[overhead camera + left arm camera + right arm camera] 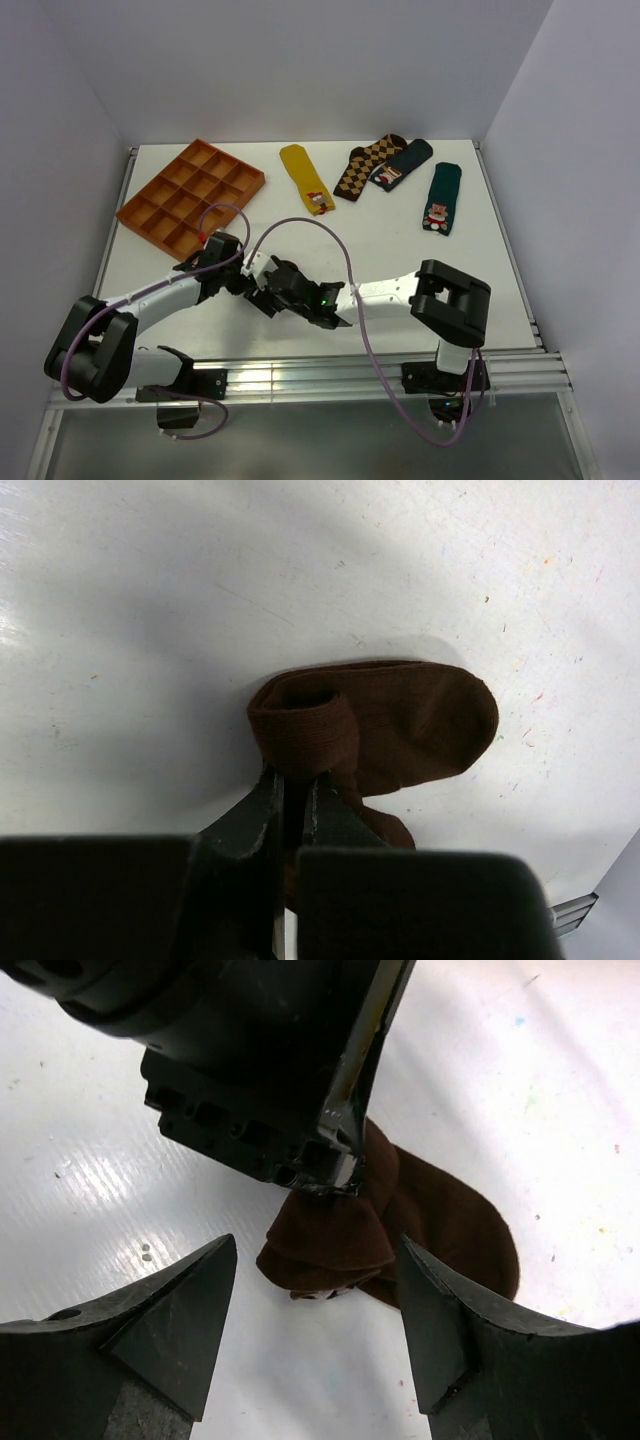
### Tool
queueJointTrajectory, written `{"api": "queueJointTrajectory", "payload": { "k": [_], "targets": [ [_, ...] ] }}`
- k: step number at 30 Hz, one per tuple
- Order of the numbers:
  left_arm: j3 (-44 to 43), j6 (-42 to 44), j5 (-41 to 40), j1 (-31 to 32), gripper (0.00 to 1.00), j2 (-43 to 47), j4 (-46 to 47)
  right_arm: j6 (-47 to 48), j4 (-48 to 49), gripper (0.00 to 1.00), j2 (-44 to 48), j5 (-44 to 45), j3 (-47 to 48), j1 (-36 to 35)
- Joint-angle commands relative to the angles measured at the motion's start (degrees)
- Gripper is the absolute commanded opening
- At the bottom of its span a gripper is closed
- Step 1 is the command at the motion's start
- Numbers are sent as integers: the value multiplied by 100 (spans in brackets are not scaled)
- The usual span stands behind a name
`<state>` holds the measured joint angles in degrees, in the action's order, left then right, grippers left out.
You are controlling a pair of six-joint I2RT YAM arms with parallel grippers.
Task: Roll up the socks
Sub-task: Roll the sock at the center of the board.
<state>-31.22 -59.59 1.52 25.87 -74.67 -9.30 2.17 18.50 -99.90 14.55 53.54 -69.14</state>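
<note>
Left gripper (293, 780): nipped narrow on the rolled end of the dark brown sock (420, 720), fingers almost together, with cloth between them.
Right gripper (315, 1250): spread wide and holding nothing; its two fingers stand either side of the roll, close under the left gripper's tip.
Sock position: near the front of the table (400, 260), between the two wrists. One end is curled into a loose tube, and the toe lies flat on the surface beyond it.
Risk, unrolling: the tube looks slack, so if the left gripper lets go before the other has hold, it would likely spring open.
Risk, collision: the grippers are crowded together, so a right-hand close aimed at the roll could strike the left fingers instead of cloth.
Risk, shallow pinch: if only the outer layer is caught, a pull may peel it off the roll.
Risk, sliding: the table looks smooth, so the flat toe may drag along rather than wind up.
Further out: the mustard sock (306, 178) and the orange tray (190, 195) sit well apart and are unlikely to interfere.
</note>
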Motion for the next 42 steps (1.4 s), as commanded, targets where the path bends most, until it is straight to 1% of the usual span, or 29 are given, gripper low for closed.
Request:
{"api": "queueJointTrajectory", "payload": {
  "k": [1, 7, 14, 15, 20, 23, 25, 26, 28, 29, 30, 31, 32, 34, 35, 36, 37, 38, 39, 40, 42],
  "targets": [
    [64, 141, -73, 50, 0, -188, -380, -85, 4, 72, -205, 31, 227, -82],
    [55, 132, -29, 59, 0, -214, -336, -191, 30, 71, -574, -39, 210, -117],
    [64, 71, 6, 85, 0, -267, -300, -209, 57, 70, -768, 74, 253, -187],
    [64, 36, 15, 94, 0, -258, -283, -374, 31, 69, -803, 101, 306, -196],
    [81, -35, 68, 120, 0, -206, -257, -542, -74, 65, -979, 233, 394, -222],
    [90, -79, 77, 138, 0, -162, -248, -674, -145, 60, -1093, 391, 429, -222],
    [99, -87, 85, 138, 0, -118, -230, -797, -206, 50, -1119, 435, 421, -222],
    [108, -114, 85, 138, 0, -100, -221, -841, -285, 42, -1146, 513, 429, -222],
    [143, -149, 85, 138, 0, -30, -178, -955, -286, 33, -1111, 471, 368, -222],
    [160, -201, 85, 138, 2, -4, -160, -991, -277, 25, -1093, 435, 333, -214],
    [186, -237, 77, 138, 4, 66, -125, -1069, -286, 13, -1067, 322, 254, -187],
    [248, -263, 68, 138, 7, 111, -107, -1122, -277, 8, -1041, 243, 210, -152],
    [292, -342, 68, 138, 19, 154, -46, -1158, -251, 1, -971, 155, 157, -117],
    [397, -421, 42, 138, 34, 313, 33, -1263, -233, 0, -918, -213, 34, 40],
    [432, -474, 24, 138, 50, 374, 60, -1289, -233, 0, -874, -381, 8, 111],
    [459, -500, -28, 138, 58, 514, 95, -1351, -242, 0, -856, -539, -36, 181],
    [511, -527, -55, 138, 65, 585, 104, -1386, -250, 0, -839, -880, -45, 321],
    [547, -588, -90, 129, 75, 664, 113, -1421, -216, 0, -795, -1049, -80, 401],
    [573, -615, -125, 129, 79, 847, 113, -1517, -172, 0, -768, -1233, -159, 480],
    [626, -676, -126, 112, 81, 954, 113, -1640, -84, 0, -707, -1626, -247, 655],
    [696, -738, -126, 76, 81, 1234, 130, -1781, -14, 0, -680, -1997, -317, 823]
  ]
}}
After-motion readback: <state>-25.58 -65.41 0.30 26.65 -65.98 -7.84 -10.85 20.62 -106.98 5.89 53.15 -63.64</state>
